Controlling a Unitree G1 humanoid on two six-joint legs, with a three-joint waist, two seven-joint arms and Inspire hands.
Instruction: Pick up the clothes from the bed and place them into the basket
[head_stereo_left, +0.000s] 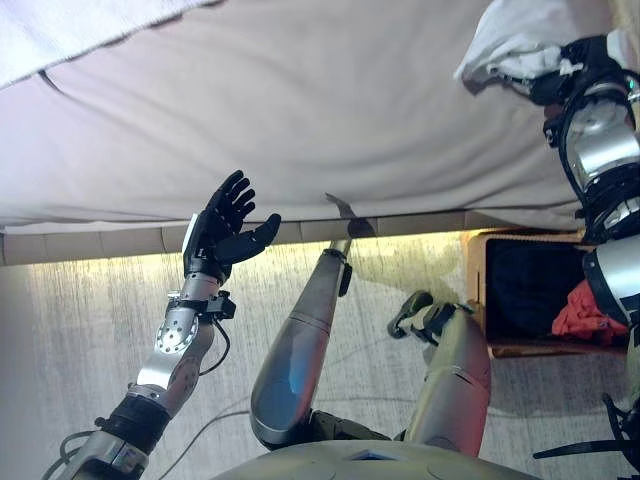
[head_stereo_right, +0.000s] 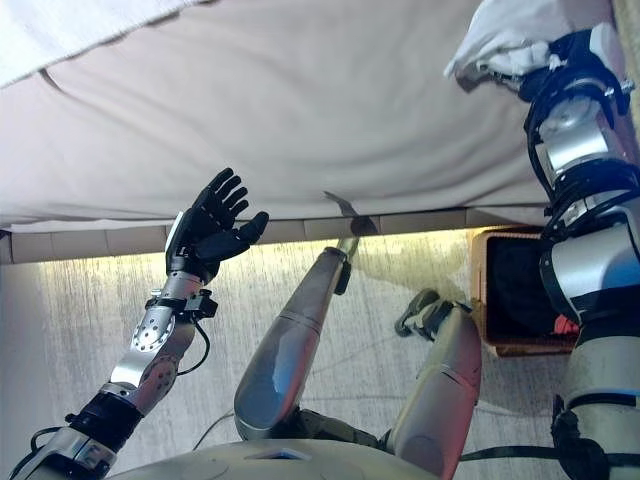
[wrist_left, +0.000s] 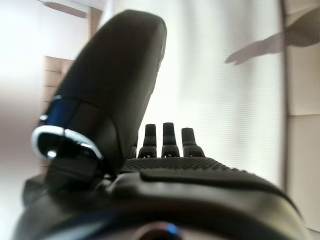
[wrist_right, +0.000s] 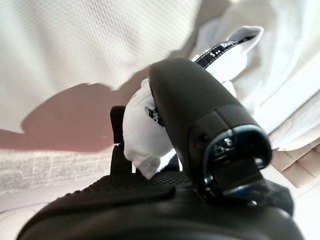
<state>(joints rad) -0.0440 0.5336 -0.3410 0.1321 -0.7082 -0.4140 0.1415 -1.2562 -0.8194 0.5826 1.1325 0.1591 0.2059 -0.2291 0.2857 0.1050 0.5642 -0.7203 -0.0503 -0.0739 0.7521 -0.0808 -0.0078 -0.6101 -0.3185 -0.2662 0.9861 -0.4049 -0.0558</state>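
A white garment (head_stereo_left: 510, 40) hangs bunched over the far right of the bed (head_stereo_left: 300, 110). My right hand (head_stereo_left: 570, 65) is holding it. In the right wrist view the thumb (wrist_right: 200, 110) and fingers are curled round a fold of the white cloth (wrist_right: 142, 135). My left hand (head_stereo_left: 225, 225) is open and empty, held up in front of the bed's near edge, with its fingers (wrist_left: 165, 142) straight. The wooden basket (head_stereo_left: 478, 300) stands on the floor at the right, below the right arm. It holds a red garment (head_stereo_left: 585, 310) on dark clothes.
A white textured blanket (head_stereo_left: 80, 25) lies across the bed's far left corner. The bed's padded base (head_stereo_left: 100, 243) runs along the floor. Pale carpet (head_stereo_left: 60, 330) lies between the bed and me.
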